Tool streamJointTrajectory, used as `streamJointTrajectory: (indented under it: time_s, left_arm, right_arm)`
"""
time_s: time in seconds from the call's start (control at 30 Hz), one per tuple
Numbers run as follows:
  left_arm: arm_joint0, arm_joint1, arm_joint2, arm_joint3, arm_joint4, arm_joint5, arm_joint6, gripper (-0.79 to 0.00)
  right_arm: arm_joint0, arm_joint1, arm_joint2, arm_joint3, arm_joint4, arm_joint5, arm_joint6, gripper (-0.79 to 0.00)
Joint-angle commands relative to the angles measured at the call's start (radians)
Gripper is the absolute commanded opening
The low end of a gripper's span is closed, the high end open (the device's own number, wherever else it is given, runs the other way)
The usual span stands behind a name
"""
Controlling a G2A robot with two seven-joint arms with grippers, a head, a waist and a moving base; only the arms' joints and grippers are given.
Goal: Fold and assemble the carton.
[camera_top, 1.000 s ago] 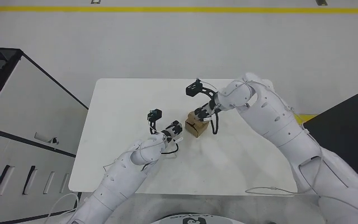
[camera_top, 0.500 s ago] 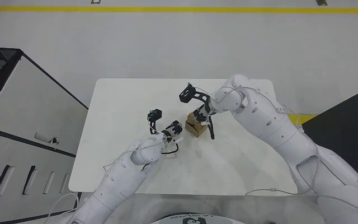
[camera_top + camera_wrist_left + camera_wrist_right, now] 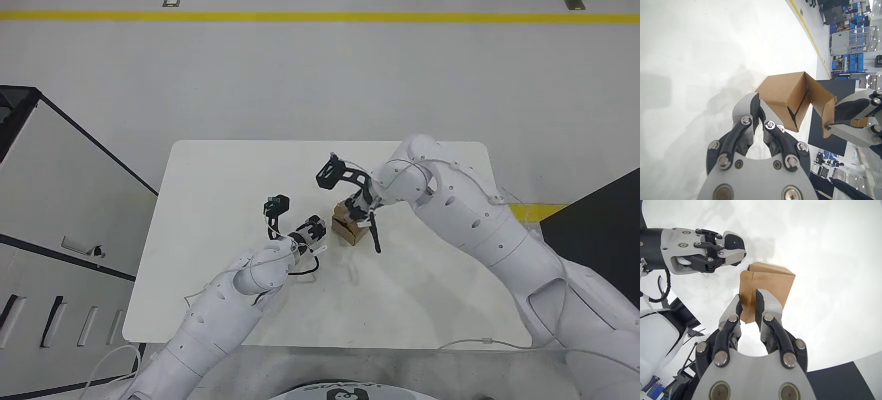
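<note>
A small brown carton [image 3: 346, 226] stands near the middle of the white table [image 3: 220, 190], one flap sticking out from its open end. My right gripper [image 3: 747, 301] is part open around that flap [image 3: 746, 291], and it comes down on the carton [image 3: 772, 283] from the far right side [image 3: 358, 212]. My left gripper [image 3: 758, 107] is shut with nothing in it, its fingertips close beside the carton's [image 3: 780, 92] near-left corner. The top view has the left gripper [image 3: 319, 229] just left of the carton. The right gripper's pad [image 3: 848, 111] presses the flap [image 3: 827, 113].
The table has bare room all round the carton. A grey cabinet [image 3: 50, 190] stands off the table's left edge. A black surface [image 3: 600, 230] lies beyond the right edge.
The right arm has swung a little to the left and lower over the carton, which has stayed in place. The left arm has kept still.
</note>
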Motion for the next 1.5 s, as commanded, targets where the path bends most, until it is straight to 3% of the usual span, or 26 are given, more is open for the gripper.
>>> streamJointTrajectory:
  time_s: [0.0,0.17,0.33,0.67,0.77,0.8,0.87,1.03,1.27,1.47]
  left_arm:
    - [0.0,0.0,0.0,0.0,0.0,0.0,0.0,-0.785]
    - [0.0,0.0,0.0,0.0,0.0,0.0,0.0,-0.785]
    - [0.0,0.0,0.0,0.0,0.0,0.0,0.0,-0.785]
    - [0.0,0.0,0.0,0.0,0.0,0.0,0.0,-0.785]
    - [0.0,0.0,0.0,0.0,0.0,0.0,0.0,-0.785]
    - [0.0,0.0,0.0,0.0,0.0,0.0,0.0,-0.785]
    - [0.0,0.0,0.0,0.0,0.0,0.0,0.0,-0.785]
    - [0.0,0.0,0.0,0.0,0.0,0.0,0.0,-0.785]
    - [0.0,0.0,0.0,0.0,0.0,0.0,0.0,-0.785]
    - [0.0,0.0,0.0,0.0,0.0,0.0,0.0,-0.785]
  right_arm:
    - [-0.002,0.0,-0.001,-0.001,0.0,-0.001,0.004,-0.588]
    - [-0.006,-0.002,-0.006,-0.003,-0.014,-0.004,0.005,-0.591]
    - [-0.01,-0.007,-0.02,0.005,-0.045,-0.001,-0.009,-0.785]
    - [-0.007,-0.016,-0.027,0.025,-0.055,-0.004,-0.017,-0.785]
    - [-0.006,-0.016,-0.023,0.023,-0.068,-0.002,-0.019,-0.409]
    - [-0.006,-0.016,-0.022,0.022,-0.075,-0.001,-0.019,-0.323]
    - [-0.007,-0.014,-0.018,0.021,-0.092,0.001,-0.021,-0.302]
    - [-0.013,-0.01,-0.01,0.03,-0.118,0.001,-0.025,-0.428]
    - [-0.014,-0.013,-0.004,0.039,-0.121,-0.004,-0.031,-0.48]
    - [-0.013,-0.017,0.001,0.038,-0.109,-0.01,-0.029,-0.443]
